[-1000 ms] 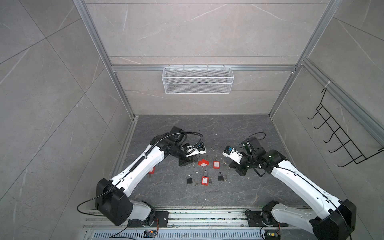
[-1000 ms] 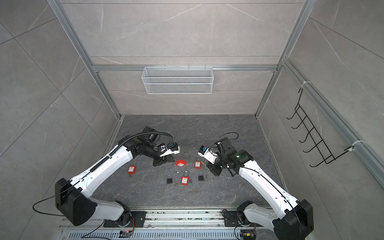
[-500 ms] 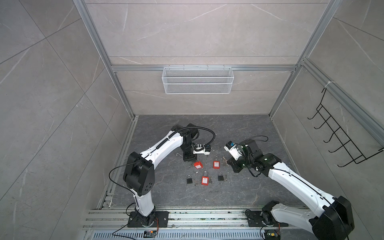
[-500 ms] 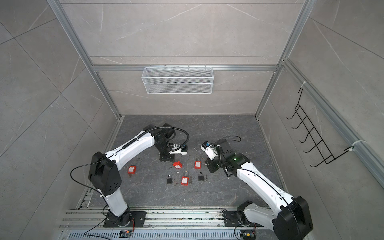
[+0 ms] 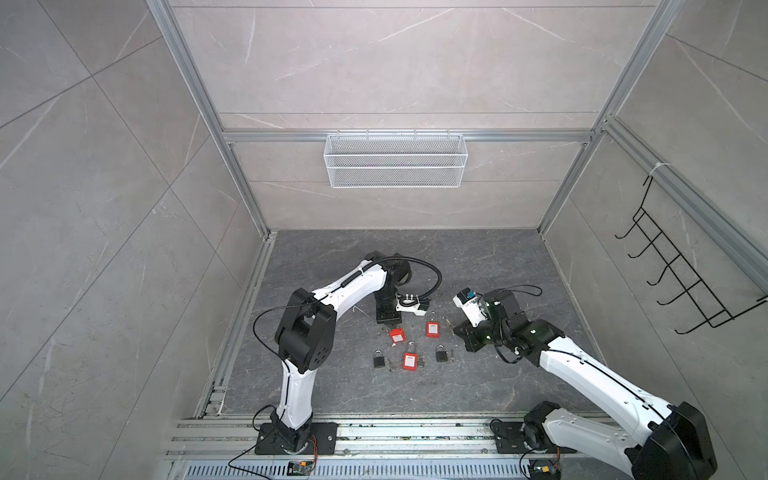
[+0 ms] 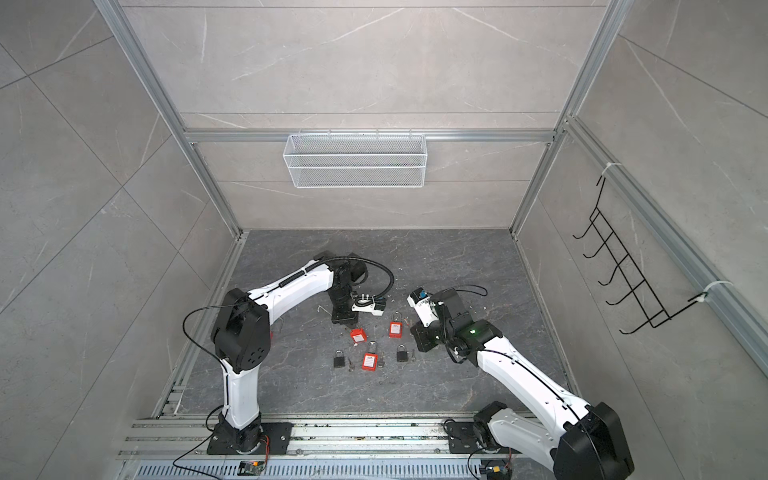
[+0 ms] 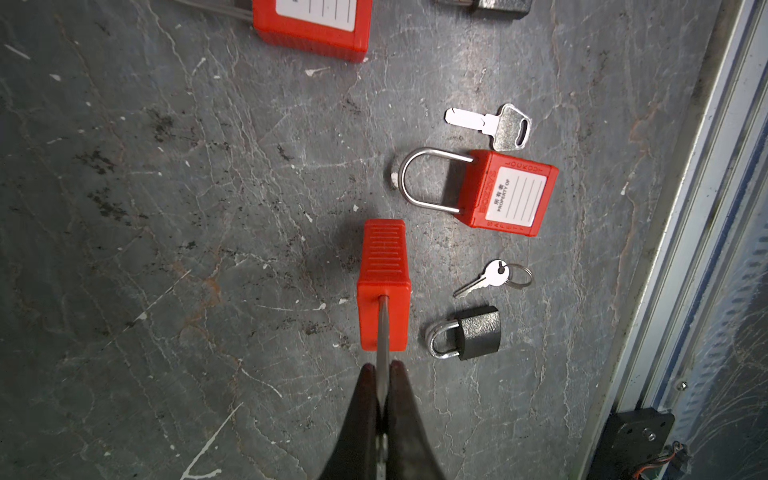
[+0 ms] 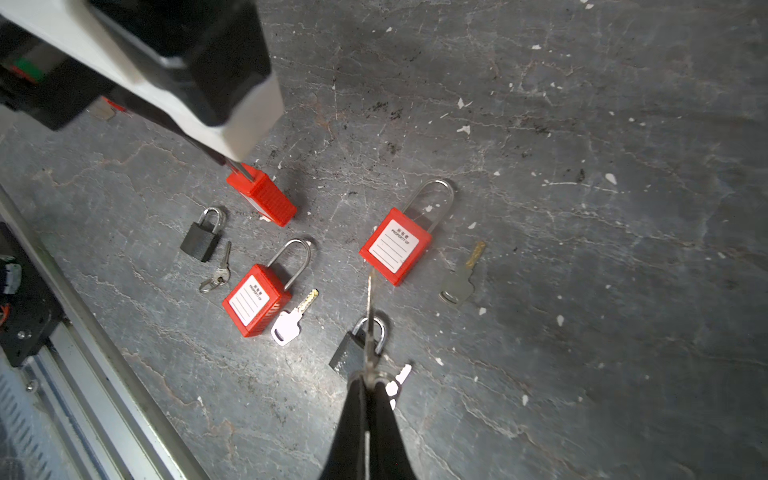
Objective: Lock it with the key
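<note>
My right pincer (image 8: 368,384) clenches a key (image 8: 369,299), blade pointing straight ahead; the red padlock (image 8: 266,199), gripped by its shackle (image 7: 383,328) in my left pincer (image 7: 383,370), lies ahead and off to the side.

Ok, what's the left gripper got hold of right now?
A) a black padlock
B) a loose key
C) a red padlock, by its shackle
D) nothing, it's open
C: in the left wrist view the left gripper is shut on the steel shackle of a red padlock, whose body sits just beyond it.
</note>
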Available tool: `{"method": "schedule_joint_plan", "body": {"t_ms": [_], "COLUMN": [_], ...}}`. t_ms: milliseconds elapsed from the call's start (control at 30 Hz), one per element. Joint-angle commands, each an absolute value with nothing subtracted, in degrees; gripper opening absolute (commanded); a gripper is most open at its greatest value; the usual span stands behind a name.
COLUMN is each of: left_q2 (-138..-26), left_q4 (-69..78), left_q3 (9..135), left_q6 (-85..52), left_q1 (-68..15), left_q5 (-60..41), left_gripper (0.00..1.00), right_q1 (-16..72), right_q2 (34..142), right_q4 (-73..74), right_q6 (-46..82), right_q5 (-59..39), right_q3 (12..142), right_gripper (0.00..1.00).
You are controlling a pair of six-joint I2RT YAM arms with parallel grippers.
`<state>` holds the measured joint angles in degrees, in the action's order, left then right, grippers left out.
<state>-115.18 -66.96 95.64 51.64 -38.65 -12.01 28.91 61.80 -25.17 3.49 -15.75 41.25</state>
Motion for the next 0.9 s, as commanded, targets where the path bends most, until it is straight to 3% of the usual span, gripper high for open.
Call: {"method": "schedule_joint_plan", "body": {"t_ms": [0,233,867], "left_q2": [-116.3,-119.8,-120.7], "left_q4": [-68.2,-68.1,-54.2], "left_q3": [98.0,101.0,101.8], "left_q6": [50.4,50.3,46.6], "left_q1": [-39.3,-40.1,-39.0], "left_q5": [-11.4,-10.6,-8.6], "left_gripper": [0.0,0.0,0.27], "right_q1": [28.7,28.7,28.7], "right_q2": [60.1,61.2,67.9], "right_q4": [-22.5,-22.1,-20.0], "right_q6": [7.1,10.9,22.2], "right_q5": [-18.3,-19.3,-21.9], "right_q3": [39.2,38.1,39.8], "right_gripper": [0.0,0.0,0.0]}}
